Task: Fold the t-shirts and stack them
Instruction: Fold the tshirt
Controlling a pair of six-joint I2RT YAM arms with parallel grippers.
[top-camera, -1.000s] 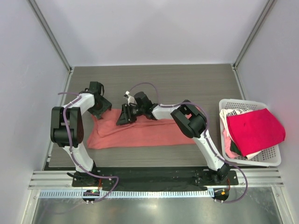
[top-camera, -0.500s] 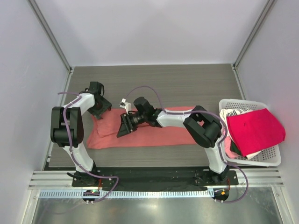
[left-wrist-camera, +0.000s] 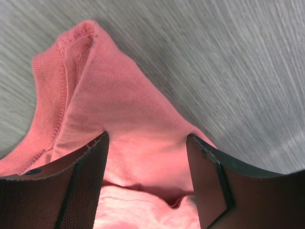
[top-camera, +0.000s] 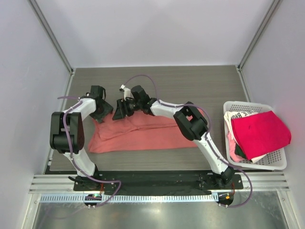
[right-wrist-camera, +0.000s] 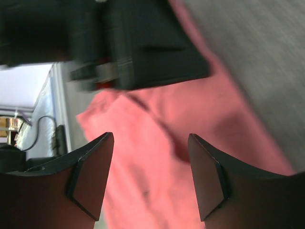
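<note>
Both two-finger grippers sit at the far left corner of the plain salmon-coral cloth t-shirt (top-camera: 143, 136), which lies as a long strip on the grey wood-grain table (top-camera: 200, 86). The left gripper (top-camera: 101, 109) has its fingers apart, straddling a raised, hemmed corner of the cloth without pinching it. The right gripper (top-camera: 120, 109), reaching across to just beside the left one, is also spread wide over the shirt's far edge. The brighter crimson-pink t-shirt (top-camera: 261, 131) and the white t-shirt with dark lettering (top-camera: 237, 116) lie in the white plastic lattice basket (top-camera: 281, 164) at the right.

The step in hand looks like taking hold of the left end for a fold. To do it well, each pincer should sink low enough to catch every layer and close on the hem rather than on loose cloth. The two grips should be spaced along the edge so the end lifts flat, and the crowded arms must not knock each other.
</note>
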